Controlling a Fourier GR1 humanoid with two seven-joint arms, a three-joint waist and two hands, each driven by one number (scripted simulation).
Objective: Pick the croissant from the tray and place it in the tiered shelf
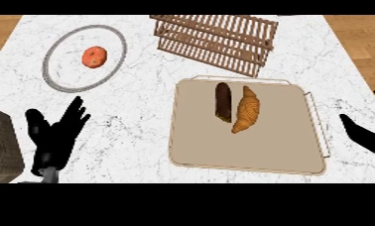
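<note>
- Resting at the near left of the worktop (pixel 147 121), the left robot hand (pixel 55 133) is showing its fingers spread and pointing up; it is holding nothing and touching nothing.
- Sitting far left, just beyond that robot hand's fingertips, a round plate (pixel 53 74) is carrying a small orange-red food item (pixel 95 56), which has no part in this job.
- Lying right of centre, the tray (pixel 249 145) is holding the croissant (pixel 247 111) in its far half, long axis running near to far, with a dark pastry (pixel 222 102) just beside it on the left, close enough that I cannot tell whether they are touching.
- Standing beyond the tray, the wooden tiered shelf (pixel 216 39) is waiting as the target, near the tray's far edge.
- Judging the step in hand as the reach, the right robot hand should be coming in over the tray's right rim and closing across the croissant's narrow width from its right side, so the dark pastry is not being nudged.
- Entering at the right edge, level with the tray's near half, the right robot hand (pixel 359 133) is showing only a dark sliver, and I cannot tell how far open it is; it is touching neither tray nor croissant.
</note>
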